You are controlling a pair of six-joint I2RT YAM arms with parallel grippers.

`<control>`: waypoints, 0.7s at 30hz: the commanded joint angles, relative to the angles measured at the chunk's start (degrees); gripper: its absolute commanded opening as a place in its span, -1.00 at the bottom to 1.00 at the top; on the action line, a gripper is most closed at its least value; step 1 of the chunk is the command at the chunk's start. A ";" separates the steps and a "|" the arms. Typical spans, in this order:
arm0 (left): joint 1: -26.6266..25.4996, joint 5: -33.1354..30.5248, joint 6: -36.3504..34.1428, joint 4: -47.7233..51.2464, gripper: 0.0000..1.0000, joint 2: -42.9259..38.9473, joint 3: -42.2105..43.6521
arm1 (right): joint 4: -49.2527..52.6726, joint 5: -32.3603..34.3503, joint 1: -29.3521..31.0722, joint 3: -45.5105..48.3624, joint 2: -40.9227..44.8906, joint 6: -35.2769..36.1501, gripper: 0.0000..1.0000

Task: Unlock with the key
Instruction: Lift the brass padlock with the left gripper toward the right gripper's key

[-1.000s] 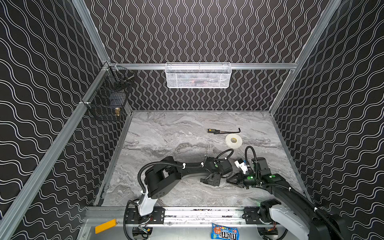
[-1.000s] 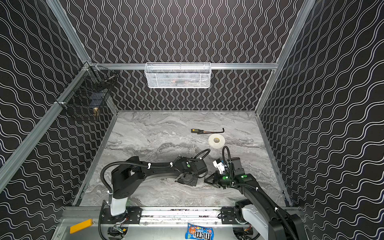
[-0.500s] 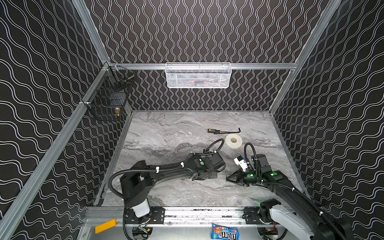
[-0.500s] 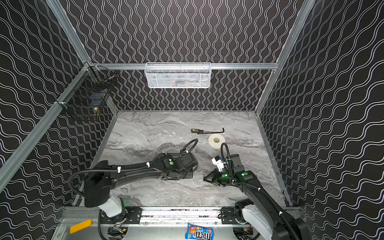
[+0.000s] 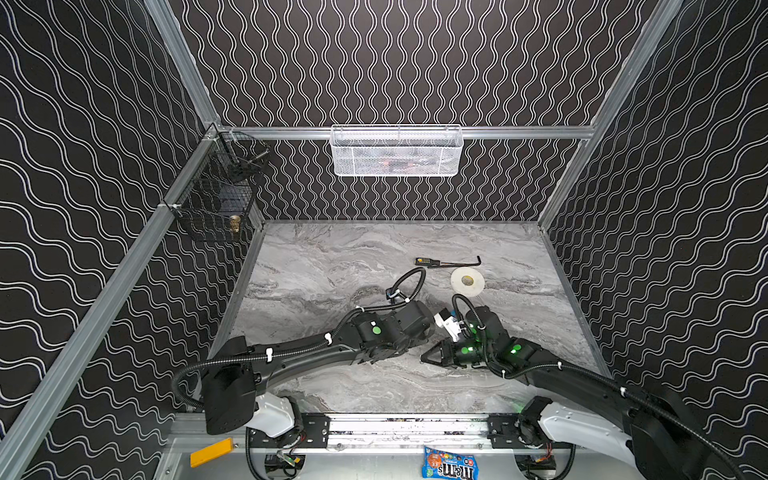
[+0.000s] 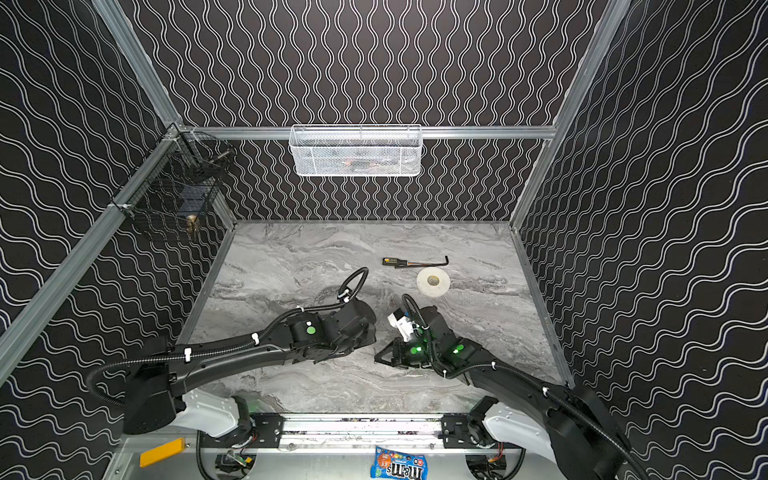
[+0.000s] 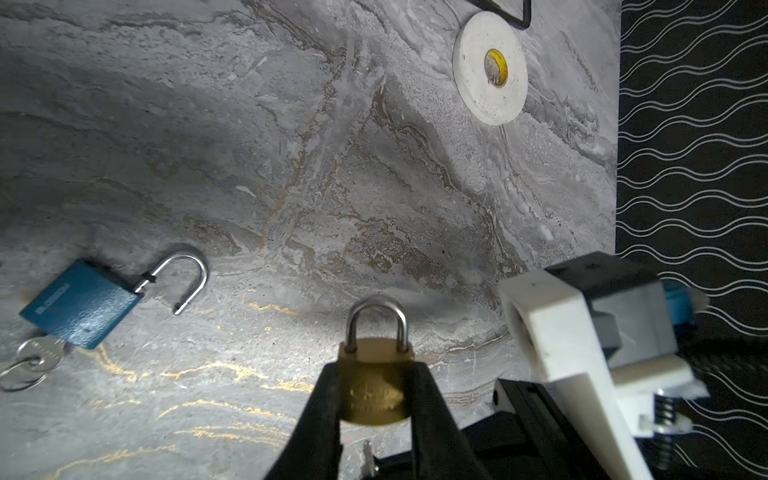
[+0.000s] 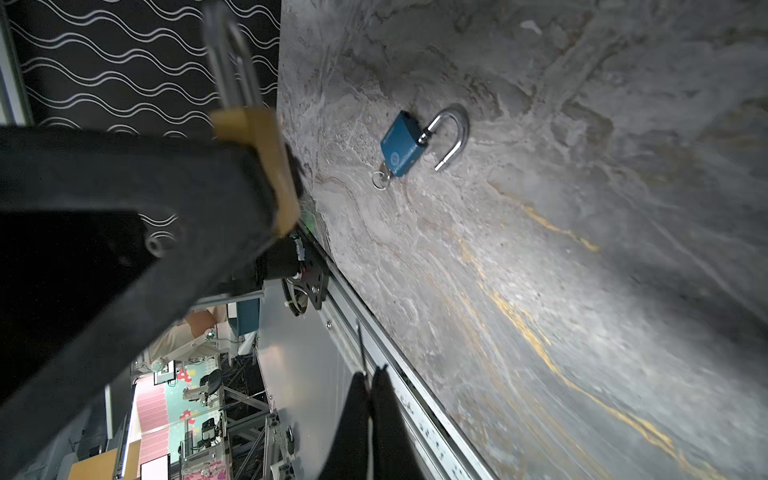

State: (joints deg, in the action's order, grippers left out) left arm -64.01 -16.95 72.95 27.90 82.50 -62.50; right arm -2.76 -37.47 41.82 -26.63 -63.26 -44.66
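Observation:
My left gripper [image 7: 374, 370] is shut on the body of a small brass padlock [image 7: 376, 386]; its steel shackle is closed and sticks out past the fingertips. In the right wrist view the same padlock [image 8: 266, 166] shows edge-on. My right gripper [image 8: 370, 374] is shut on a thin silver key [image 8: 360, 345]. The key's tip [image 7: 368, 455] shows just below the padlock's underside, a small gap apart. In both top views the right gripper [image 5: 424, 358] [image 6: 376, 357] points left at the left wrist [image 5: 386, 332], which hides the left jaws.
A blue padlock [image 7: 79, 303] [image 8: 401, 145] lies on the marble with its shackle open and a ringed key in it. A white tape roll [image 5: 467, 281] and a black tool [image 5: 444, 262] lie farther back. A white basket [image 5: 395, 151] hangs on the back wall.
Both grippers have shifted left across the table, staying close together. The left arm's shoulder and elbow have swung out to the left. Neither grip has changed.

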 commanded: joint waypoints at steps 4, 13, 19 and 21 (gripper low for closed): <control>0.11 -2.70 2.39 -0.50 -0.96 -3.20 2.26 | -13.62 2.48 1.31 -0.88 -1.78 -3.52 -1.00; 0.28 -4.04 2.64 0.93 -1.00 -5.54 3.52 | -20.91 1.52 2.62 0.21 -4.37 -4.43 -1.00; 0.29 -3.58 2.56 1.04 -1.00 -5.71 3.56 | -19.32 3.20 3.00 -0.16 -3.37 -3.59 -1.00; 0.29 -3.77 2.13 1.56 -1.00 -5.75 3.27 | -18.61 3.50 3.08 -0.22 -3.79 -3.60 -1.00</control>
State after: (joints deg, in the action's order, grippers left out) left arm -63.79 -19.29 74.96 28.64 77.12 -58.72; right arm -19.86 -34.79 44.71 -26.48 -66.96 -48.21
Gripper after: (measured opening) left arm 0.266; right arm 0.055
